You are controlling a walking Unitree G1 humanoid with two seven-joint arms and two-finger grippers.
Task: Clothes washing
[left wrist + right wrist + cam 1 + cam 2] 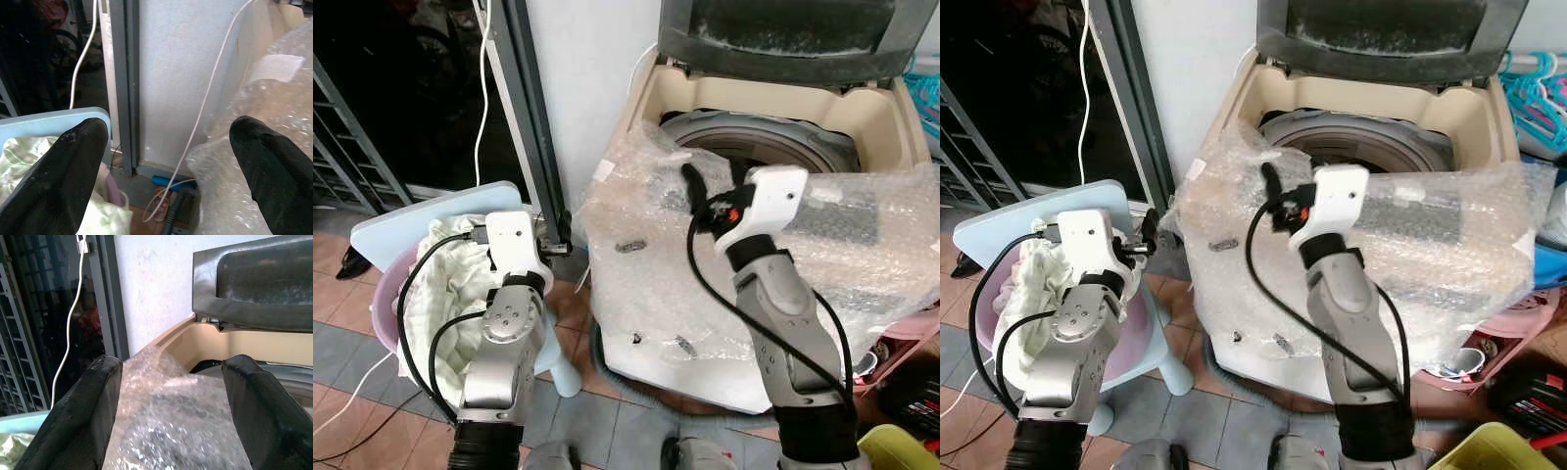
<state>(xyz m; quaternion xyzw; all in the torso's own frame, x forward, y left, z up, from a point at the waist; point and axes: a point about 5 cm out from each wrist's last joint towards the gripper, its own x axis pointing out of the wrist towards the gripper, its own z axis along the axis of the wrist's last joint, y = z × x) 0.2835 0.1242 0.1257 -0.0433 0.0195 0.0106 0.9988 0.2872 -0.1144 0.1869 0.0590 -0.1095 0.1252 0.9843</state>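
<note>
One cream top-loading washing machine (pixel 886 117), dark grey lid (pixel 1381 34) raised against the wall, round drum opening (pixel 1361 147) exposed; front and top edge draped in one sheet of clear bubble wrap (pixel 646 284)

One pale lilac plastic laundry basket (pixel 380 328), resting on a light blue plastic stool (pixel 999 230) to the robot's left of the machine; it holds a heap of white and pale green crumpled clothes (pixel 450 284)

Two silver arms. Right gripper (pixel 713 188) raised over the bubble-wrapped front rim of the machine, near the drum opening, its two black fingers (pixel 83 416) spread apart and holding nothing. Left gripper (pixel 166 166) held above the basket, beside the clothes, fingers (pixel 58 176) likewise spread wide with nothing between them

One white cable (pixel 205 107) hanging down the white wall (pixel 181 73) between machine and grey metal door frame (pixel 524 108); a second white cable (pixel 71 318) hangs by the dark doorway

Floor of grey and terracotta tiles (pixel 607 421). One pink basket (pixel 1498 343) and one yellow container (pixel 1503 446) on the robot's right; a cluster of turquoise hangers (pixel 1538 93) beyond the machine, number not countable
</note>
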